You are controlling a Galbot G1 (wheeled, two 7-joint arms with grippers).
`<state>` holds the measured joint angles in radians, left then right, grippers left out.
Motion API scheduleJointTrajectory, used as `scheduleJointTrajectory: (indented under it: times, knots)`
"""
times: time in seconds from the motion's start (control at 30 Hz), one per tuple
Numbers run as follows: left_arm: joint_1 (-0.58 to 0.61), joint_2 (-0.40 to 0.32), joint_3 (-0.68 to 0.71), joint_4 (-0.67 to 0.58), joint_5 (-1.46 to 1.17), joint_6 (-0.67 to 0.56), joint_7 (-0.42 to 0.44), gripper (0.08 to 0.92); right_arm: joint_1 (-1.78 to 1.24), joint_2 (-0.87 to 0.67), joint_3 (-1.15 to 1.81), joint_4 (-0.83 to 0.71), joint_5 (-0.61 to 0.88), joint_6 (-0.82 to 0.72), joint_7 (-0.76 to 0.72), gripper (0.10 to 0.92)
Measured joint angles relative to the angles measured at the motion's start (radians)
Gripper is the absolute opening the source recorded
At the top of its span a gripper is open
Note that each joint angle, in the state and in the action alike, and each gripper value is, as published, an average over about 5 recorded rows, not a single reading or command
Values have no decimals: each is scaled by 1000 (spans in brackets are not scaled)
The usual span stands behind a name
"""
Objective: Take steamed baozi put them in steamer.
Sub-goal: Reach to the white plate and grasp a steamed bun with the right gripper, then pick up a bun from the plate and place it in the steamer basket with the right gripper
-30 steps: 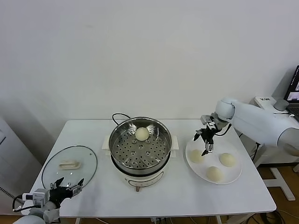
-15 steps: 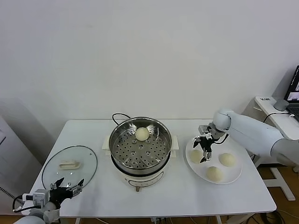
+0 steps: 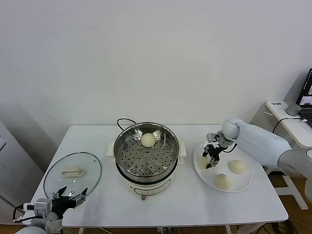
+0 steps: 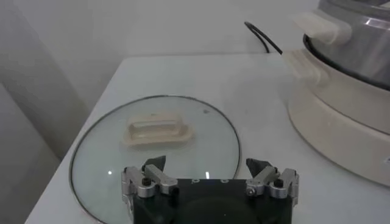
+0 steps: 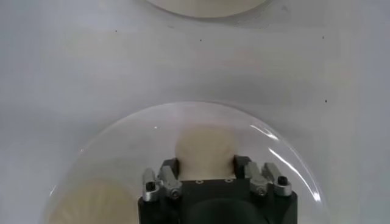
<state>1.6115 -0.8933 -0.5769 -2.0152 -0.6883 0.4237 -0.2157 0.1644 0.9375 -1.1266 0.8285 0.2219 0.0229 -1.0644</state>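
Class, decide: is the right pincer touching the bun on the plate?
Touching. The right wrist view shows the right pincer with both fingers pressed against the sides of the bun.

- The right gripper (image 3: 210, 160) is covering much of the bun (image 3: 204, 161) it is clamping on the plate (image 3: 243, 184); in the right wrist view the gripper body is hiding that bun's (image 5: 205, 152) near side.
- A second bun (image 5: 91, 204) is running off the right wrist view's edge, and the steamer's base (image 5: 207, 6) is showing only as a sliver there.
- The steamer (image 4: 347, 91) is being cut off in the left wrist view.
- The left arm is leaving the head view at the corner, only its spread gripper (image 3: 70, 194) showing.
- The glass lid (image 4: 155, 152) is partly disappearing behind the left gripper (image 4: 208, 173).
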Motion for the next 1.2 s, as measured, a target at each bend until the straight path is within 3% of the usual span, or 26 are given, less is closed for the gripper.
scheduleJointTrajectory:
  times: [0.3,0.7,1.2]
  knots:
    - [-1,-5,-2,-2,3,2,-3,823,92,-38,-72,71,81,-25,-28,492]
    - [-11,-6,5,-8,11,5,-8,823,454,-64,-290,277,347,-114,-65,492]
    - [-11,-5,7,-12,17,3,-8,823,630,25,-355,469,657,-285,84,492]
